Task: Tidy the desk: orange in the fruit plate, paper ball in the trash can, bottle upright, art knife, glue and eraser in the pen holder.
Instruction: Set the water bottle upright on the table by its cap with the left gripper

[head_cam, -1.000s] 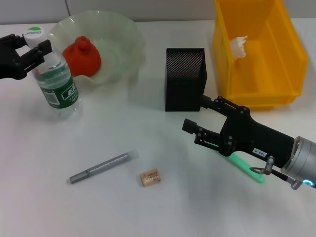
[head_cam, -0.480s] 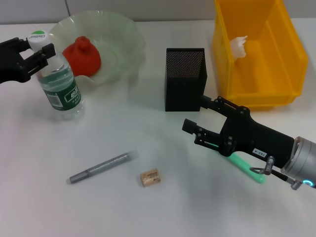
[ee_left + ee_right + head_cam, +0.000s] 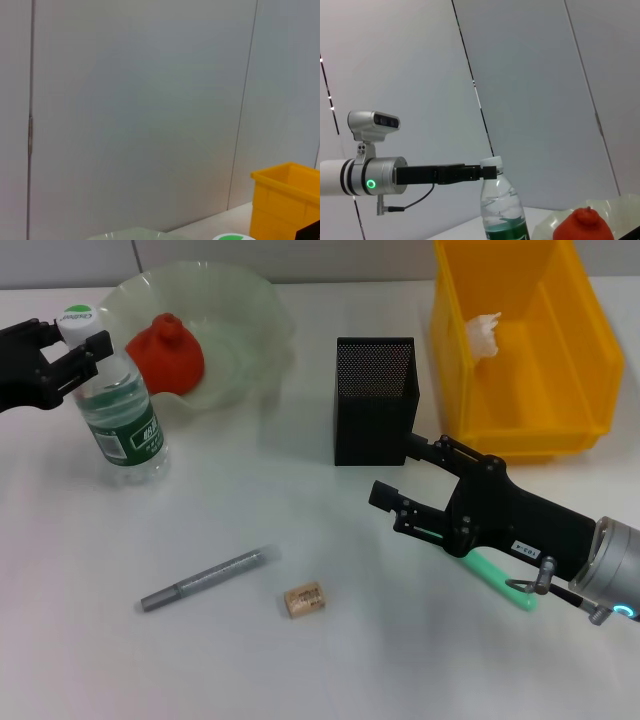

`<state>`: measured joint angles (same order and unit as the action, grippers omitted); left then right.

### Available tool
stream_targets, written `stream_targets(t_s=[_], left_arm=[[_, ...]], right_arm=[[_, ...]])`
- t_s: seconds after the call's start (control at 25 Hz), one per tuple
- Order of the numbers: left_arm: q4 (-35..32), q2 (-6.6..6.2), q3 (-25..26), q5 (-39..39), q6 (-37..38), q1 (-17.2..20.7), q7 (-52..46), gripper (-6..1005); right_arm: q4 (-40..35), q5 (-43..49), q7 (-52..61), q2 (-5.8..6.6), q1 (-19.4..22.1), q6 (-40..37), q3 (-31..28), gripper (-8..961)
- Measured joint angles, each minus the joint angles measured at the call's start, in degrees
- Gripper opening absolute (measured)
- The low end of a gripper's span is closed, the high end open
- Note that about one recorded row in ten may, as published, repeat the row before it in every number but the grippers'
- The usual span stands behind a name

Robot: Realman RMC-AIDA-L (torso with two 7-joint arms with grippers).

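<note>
Gripping the water bottle [image 3: 118,410] at its cap, upright beside the fruit plate [image 3: 255,340], with left pincer [image 3: 62,350]; orange [image 3: 166,352] plated, paper ball [image 3: 484,334] binned. Right pincer open and empty; green glue stick [image 3: 500,580], art knife [image 3: 203,579] and eraser [image 3: 305,599] lying loose, awaiting the pen holder [image 3: 374,400].

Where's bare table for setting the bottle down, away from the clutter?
Bare table lies just in front of the bottle, which the left gripper holds by the neck, and between the fruit plate and pen holder. Crowded: the grey pen and eraser nearer front, the right gripper beside the holder.
</note>
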<state>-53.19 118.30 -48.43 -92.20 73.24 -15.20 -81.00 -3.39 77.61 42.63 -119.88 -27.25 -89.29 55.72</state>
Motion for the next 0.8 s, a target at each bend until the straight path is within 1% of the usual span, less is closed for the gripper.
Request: stream_targets(t_s=[0.48, 0.64, 0.8], left_arm=[[0.10, 0.00, 0.00, 0.04, 0.16, 0.00, 0.05, 500], [-0.24, -0.01, 0.00, 0.08, 0.46, 0.13, 0.06, 534], [-1.71, -0.01, 0.57, 0.58, 3.24, 0.14, 0.06, 568]], right_arm=[[0.40, 0.00, 0.00, 0.00, -0.20, 0.00, 0.00, 719], [0.48, 0.00, 0.00, 0.00, -0.36, 0.00, 0.00, 718], [0.50, 0.00, 0.00, 0.00, -0.57, 0.00, 0.00, 716]])
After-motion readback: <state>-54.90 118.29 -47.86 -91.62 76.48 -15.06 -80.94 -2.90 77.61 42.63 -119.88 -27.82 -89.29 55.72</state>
